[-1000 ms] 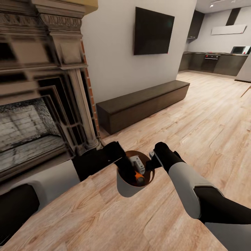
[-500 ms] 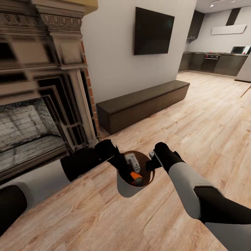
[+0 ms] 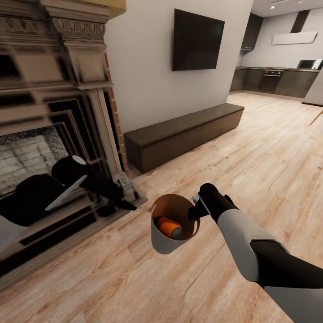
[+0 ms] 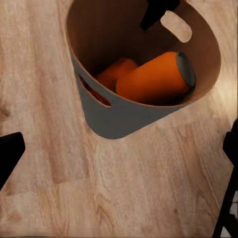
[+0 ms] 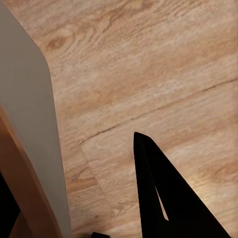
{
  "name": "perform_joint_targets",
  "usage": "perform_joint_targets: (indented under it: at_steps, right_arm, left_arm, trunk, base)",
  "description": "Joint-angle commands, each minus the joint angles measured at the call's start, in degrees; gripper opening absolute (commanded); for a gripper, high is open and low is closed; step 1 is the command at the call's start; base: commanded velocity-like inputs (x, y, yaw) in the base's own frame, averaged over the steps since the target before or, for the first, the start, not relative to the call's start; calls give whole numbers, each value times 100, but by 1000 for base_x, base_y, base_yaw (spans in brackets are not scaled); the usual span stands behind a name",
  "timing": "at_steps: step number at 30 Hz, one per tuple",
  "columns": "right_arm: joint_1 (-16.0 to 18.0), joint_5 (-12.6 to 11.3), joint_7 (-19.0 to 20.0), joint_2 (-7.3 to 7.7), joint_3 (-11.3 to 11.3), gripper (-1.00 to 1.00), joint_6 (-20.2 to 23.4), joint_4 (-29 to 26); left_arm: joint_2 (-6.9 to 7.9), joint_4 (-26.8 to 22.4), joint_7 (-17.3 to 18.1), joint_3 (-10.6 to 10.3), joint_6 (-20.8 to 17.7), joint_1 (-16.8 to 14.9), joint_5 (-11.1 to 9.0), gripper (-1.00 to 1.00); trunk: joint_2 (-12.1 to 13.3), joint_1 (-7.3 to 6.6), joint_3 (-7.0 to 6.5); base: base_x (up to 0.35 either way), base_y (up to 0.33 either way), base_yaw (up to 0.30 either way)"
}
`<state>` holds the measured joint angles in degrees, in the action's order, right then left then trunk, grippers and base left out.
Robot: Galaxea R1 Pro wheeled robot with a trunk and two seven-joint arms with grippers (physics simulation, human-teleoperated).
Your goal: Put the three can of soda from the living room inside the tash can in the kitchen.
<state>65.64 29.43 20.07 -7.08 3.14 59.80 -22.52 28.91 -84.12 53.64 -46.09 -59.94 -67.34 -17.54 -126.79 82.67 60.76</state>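
Right gripper [image 3: 195, 207]: fingers clamped on the rim of the tash can [image 3: 158, 238], one finger inside the wall and one outside (the right wrist view shows the grey wall with a dark finger [image 5: 166, 198] beside it).

Left gripper [image 3: 128, 197]: held off to the left near the foot of the fireplace [image 3: 54, 112], well apart from the bin. Fingers apart with nothing between them; in the left wrist view the dark fingertips [image 4: 10, 153] sit at opposite edges of the frame with bare floor between.

Tash can: held above the wood floor [image 3: 269, 148] in the living room, mouth up and tipped slightly toward the camera; a slot handle is cut in its wall.

Cans of soda: two visible inside the bin. The upper can [image 4: 153, 79] lies on its side, long axis roughly level across the bin, dark top toward the wall with the slot. The lower can [image 4: 116, 72] is partly covered by it (orientation cannot be told).

Third can: I cannot tell whether it lies hidden beneath the others.

Progress: at least two of three cans are binned.

Kitchen [image 3: 278, 76]: far off, beyond the long dark bench [image 3: 184, 132] and the wall TV [image 3: 197, 40].

Remaining: confirm or collect the third can, then probably carry the bin to the kitchen.
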Motion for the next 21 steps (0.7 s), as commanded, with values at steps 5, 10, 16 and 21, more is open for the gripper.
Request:
perform_joint_targets:
  at_steps: [5,10,16,21]
  right_arm:
    - [-5,-191,14,34,57,-100,20,2]
    - [-14,-195,14,140,85,-100,20,-1]
    - [-19,-213,14,382,102,-100,20,0]
    - [-26,-224,20,603,114,-100,20,11]
  left_arm:
    - [257,-40,235,1353,706,1070,33,100]
    - [243,409,-906,2414,2417,2782,229,100]
    - [65,999,-2180,2677,3892,4196,194,100]
    - [-9,1096,-2423,2726,4715,5015,165,100]
  trunk:
    - [0,0,-1]
    - [0,0,-1]
    - [0,0,-1]
    - [0,0,-1]
  base:
    - [0,0,0]
    - [0,0,0]
    - [0,0,0]
    - [0,0,0]
